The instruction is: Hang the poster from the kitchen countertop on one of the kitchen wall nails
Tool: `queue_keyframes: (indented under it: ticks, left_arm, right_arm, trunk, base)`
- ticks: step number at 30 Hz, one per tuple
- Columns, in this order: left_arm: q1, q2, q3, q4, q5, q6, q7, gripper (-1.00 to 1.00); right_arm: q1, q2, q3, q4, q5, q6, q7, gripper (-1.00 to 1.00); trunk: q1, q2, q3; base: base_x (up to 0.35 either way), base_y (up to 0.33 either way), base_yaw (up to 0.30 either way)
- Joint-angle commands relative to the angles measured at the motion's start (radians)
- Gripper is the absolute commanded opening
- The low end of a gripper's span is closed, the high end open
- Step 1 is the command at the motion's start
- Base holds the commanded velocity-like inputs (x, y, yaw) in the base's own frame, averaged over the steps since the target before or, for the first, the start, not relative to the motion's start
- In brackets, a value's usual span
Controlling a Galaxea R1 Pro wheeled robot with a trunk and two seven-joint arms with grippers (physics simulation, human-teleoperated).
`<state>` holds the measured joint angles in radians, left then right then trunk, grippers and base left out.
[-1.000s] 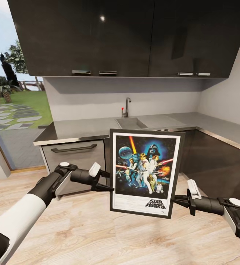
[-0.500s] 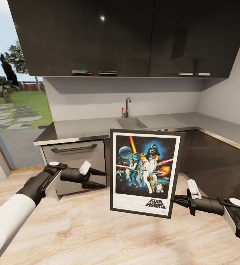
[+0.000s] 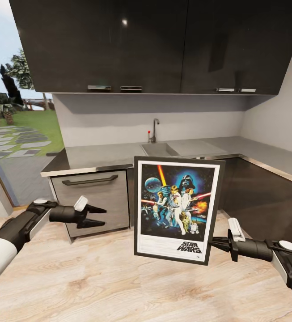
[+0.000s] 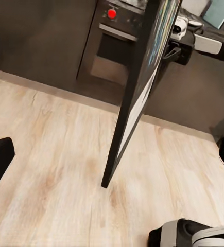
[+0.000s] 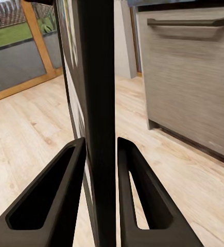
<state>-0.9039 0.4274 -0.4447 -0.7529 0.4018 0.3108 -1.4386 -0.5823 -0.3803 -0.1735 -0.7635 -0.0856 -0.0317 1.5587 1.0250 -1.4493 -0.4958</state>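
Right gripper clamped the poster edge, fingers hiding part of frame. Left gripper fingers apart, empty, well clear; kitchen countertop partly blocked.

I see bright, even daylight from the doorway at nine o'clock; a small glare spot on the upper cabinets; renders sharp.

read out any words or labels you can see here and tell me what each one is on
"STAR WARS": logo at the bottom right of the poster, in its white border.
Fine print beside that logo: too small to read.
No other readable text appears, on the cabinets or elsewhere.
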Motion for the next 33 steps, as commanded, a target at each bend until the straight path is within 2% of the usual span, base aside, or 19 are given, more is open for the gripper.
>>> queue_keyframes:
  ticks: [1, 3, 4, 6, 8, 9, 11, 12, 13, 14, 15, 18, 20, 24, 26, 27, 29, 30, 33]
  left_arm:
    - [-0.001, 0.004, -0.006, 0.013, 0.023, -0.003, 0.0, 1.0]
    - [-0.001, 0.015, -0.006, 0.066, 0.068, -0.071, 0.001, 1.0]
    - [-0.001, 0.017, -0.006, 0.081, 0.078, -0.087, 0.002, 1.0]
    - [-0.001, 0.022, -0.007, 0.157, 0.122, -0.133, 0.002, 1.0]
    - [-0.001, 0.017, -0.014, 0.251, 0.176, -0.193, 0.005, 1.0]
    - [-0.001, 0.012, -0.015, 0.273, 0.185, -0.212, 0.006, 1.0]
    - [0.001, -0.023, -0.018, 0.387, 0.209, -0.296, 0.008, 1.0]
    - [0.005, -0.049, -0.018, 0.458, 0.215, -0.333, 0.009, 1.0]
    - [0.007, -0.077, -0.017, 0.532, 0.22, -0.366, 0.011, 1.0]
    - [0.008, -0.092, -0.017, 0.569, 0.222, -0.381, 0.011, 1.0]
    - [0.013, -0.135, -0.014, 0.665, 0.228, -0.433, 0.026, 1.0]
    - [0.04, -0.16, -0.014, 0.697, 0.25, -0.453, 0.071, 1.0]
    - [0.098, -0.2, -0.013, 0.717, 0.306, -0.468, 0.157, 1.0]
    - [0.161, -0.225, -0.012, 0.724, 0.361, -0.475, 0.226, 1.0]
    - [0.234, -0.236, -0.009, 0.728, 0.409, -0.483, 0.261, 1.0]
    - [0.306, -0.237, -0.003, 0.729, 0.474, -0.497, 0.276, 1.0]
    - [0.363, -0.237, 0.0, 0.729, 0.529, -0.526, 0.29, 1.0]
    - [0.455, -0.234, 0.001, 0.73, 0.561, -0.574, 0.343, 1.0]
    - [0.51, -0.214, 0.002, 0.73, 0.572, -0.589, 0.369, 1.0]
  right_arm:
    - [-0.001, 0.0, -0.001, 0.0, -0.002, -0.001, 0.004, -1.0]
    - [-0.001, 0.0, -0.001, 0.0, -0.003, -0.001, 0.004, -1.0]
    - [-0.001, 0.0, -0.001, 0.0, -0.003, -0.001, 0.004, -1.0]
    - [-0.001, 0.0, -0.002, -0.001, -0.003, -0.001, 0.004, -1.0]
    - [-0.001, 0.0, -0.004, -0.001, -0.003, 0.001, 0.003, -1.0]
    - [-0.001, 0.0, -0.004, -0.001, -0.003, 0.001, 0.002, -1.0]
    - [-0.002, -0.001, -0.006, 0.0, -0.002, 0.003, 0.002, -1.0]
    - [-0.002, -0.001, -0.007, 0.0, -0.002, 0.005, 0.001, -1.0]
    - [-0.002, -0.001, -0.008, 0.0, -0.002, 0.006, 0.001, -1.0]
    - [-0.002, 0.0, -0.008, 0.0, -0.002, 0.007, 0.0, -1.0]
    - [-0.002, 0.0, -0.009, 0.0, -0.001, 0.01, 0.0, -1.0]
    - [-0.002, 0.0, -0.009, 0.0, -0.001, 0.01, 0.0, -1.0]
    - [-0.002, 0.002, -0.009, 0.0, 0.0, 0.01, 0.0, -1.0]
    - [-0.002, 0.002, -0.01, 0.001, 0.0, 0.011, -0.001, -1.0]
    - [-0.001, 0.001, -0.011, 0.003, 0.0, 0.011, -0.001, -1.0]
    - [0.0, 0.001, -0.012, 0.004, 0.001, 0.012, -0.002, -1.0]
    - [0.002, 0.001, -0.012, 0.011, 0.001, 0.012, -0.002, -1.0]
    - [0.004, -0.001, -0.012, 0.032, 0.0, 0.011, -0.002, -1.0]
    - [0.005, 0.001, -0.012, 0.039, 0.0, 0.01, -0.003, -1.0]
  trunk:
    - [0.0, -0.001, -0.001]
    - [0.0, -0.001, -0.001]
    - [0.0, -0.001, -0.001]
    - [0.0, -0.001, -0.001]
    - [0.0, -0.001, -0.001]
    - [0.0, -0.001, -0.001]
    - [0.0, -0.001, -0.001]
    - [0.0, -0.001, -0.001]
    - [0.0, -0.001, -0.001]
    - [0.0, -0.001, -0.001]
    - [0.0, -0.001, -0.001]
    - [0.0, -0.001, -0.001]
    - [0.0, -0.001, -0.001]
    - [0.0, -0.001, -0.001]
    - [0.0, -0.001, -0.001]
    - [0.0, -0.001, -0.001]
    - [0.0, -0.001, -0.001]
    - [0.0, -0.001, -0.001]
    - [0.0, -0.001, -0.001]
  base:
    - [0.0, 0.0, 0.0]
    - [0.0, 0.0, 0.0]
    - [0.0, 0.0, 0.0]
    - [0.0, 0.0, 0.0]
    - [0.0, 0.0, 0.0]
    - [0.0, 0.0, 0.0]
    - [0.0, 0.0, 0.0]
    - [0.0, 0.0, 0.0]
    - [0.0, 0.0, 0.0]
    - [0.0, 0.0, 0.0]
    - [0.0, 0.0, 0.0]
    - [0.0, 0.0, 0.0]
    - [0.0, 0.0, 0.0]
    - [0.0, 0.0, 0.0]
    - [0.0, 0.0, 0.0]
    - [0.0, 0.0, 0.0]
    - [0.0, 0.0, 0.0]
    - [0.0, 0.0, 0.0]
    - [0.0, 0.0, 0.0]
